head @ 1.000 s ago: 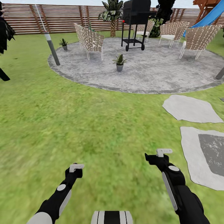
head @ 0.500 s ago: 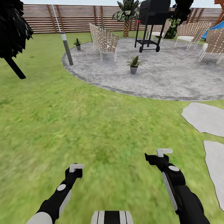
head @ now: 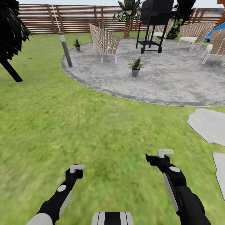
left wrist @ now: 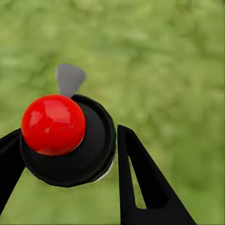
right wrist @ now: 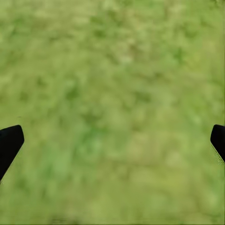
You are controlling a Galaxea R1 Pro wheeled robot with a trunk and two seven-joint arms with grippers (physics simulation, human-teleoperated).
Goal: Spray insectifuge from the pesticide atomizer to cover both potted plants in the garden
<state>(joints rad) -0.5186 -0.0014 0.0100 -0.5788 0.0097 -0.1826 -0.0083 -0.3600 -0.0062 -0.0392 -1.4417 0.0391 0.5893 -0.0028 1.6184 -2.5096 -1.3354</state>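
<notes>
The right gripper [right wrist: 112,136] hangs over lawn [head: 62,125], jaws wide apart and empty. The left gripper [head: 76,168] is also over grass; its jaws are around a red ball on a black base. Well ahead, one potted plant [head: 135,67] stands on the stone patio [head: 175,81], the other [head: 77,44] at the patio's far-left edge.

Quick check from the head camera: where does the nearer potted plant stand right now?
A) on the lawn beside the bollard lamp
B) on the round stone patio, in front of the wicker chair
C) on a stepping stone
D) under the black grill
B: the nearer potted plant stands on the grey stone patio, nearer the camera than the wicker chair and apart from it.
</notes>
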